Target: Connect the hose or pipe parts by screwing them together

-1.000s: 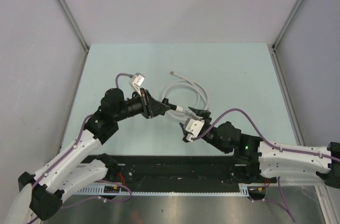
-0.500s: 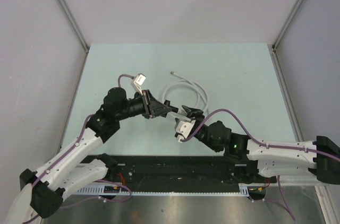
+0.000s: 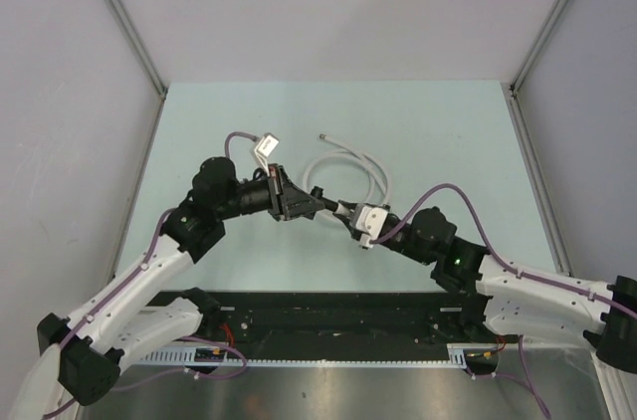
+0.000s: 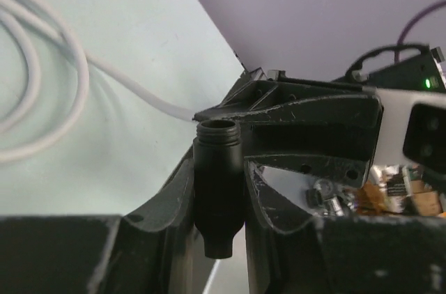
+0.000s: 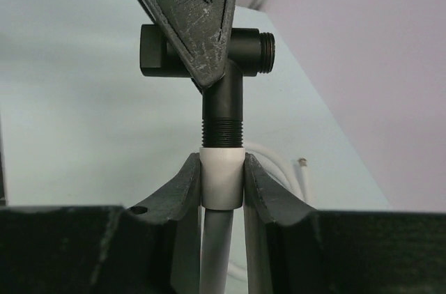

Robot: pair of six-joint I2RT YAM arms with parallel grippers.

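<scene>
My left gripper [image 4: 218,168] is shut on a black T-shaped pipe fitting [image 4: 217,189], held above the middle of the table [image 3: 317,203]. In the right wrist view the fitting's threaded stem [image 5: 223,130] points down into the white nut [image 5: 222,177] at the end of the white hose. My right gripper [image 5: 222,168] is shut on that nut, both fingers touching its sides. The two grippers meet tip to tip, the right gripper [image 3: 350,213] just right of the left. The rest of the hose [image 3: 350,163] lies looped on the table behind them, its free end [image 3: 323,137] farther back.
Purple cables [image 3: 438,203] arch over both wrists. A black rail [image 3: 328,315] runs along the table's near edge. Grey walls and metal posts [image 3: 129,32] close in the pale green table [image 3: 448,131] on the left, right and back.
My right gripper has moved up and right to the left gripper's fitting and closed on the hose's white nut. The left arm has barely shifted.
</scene>
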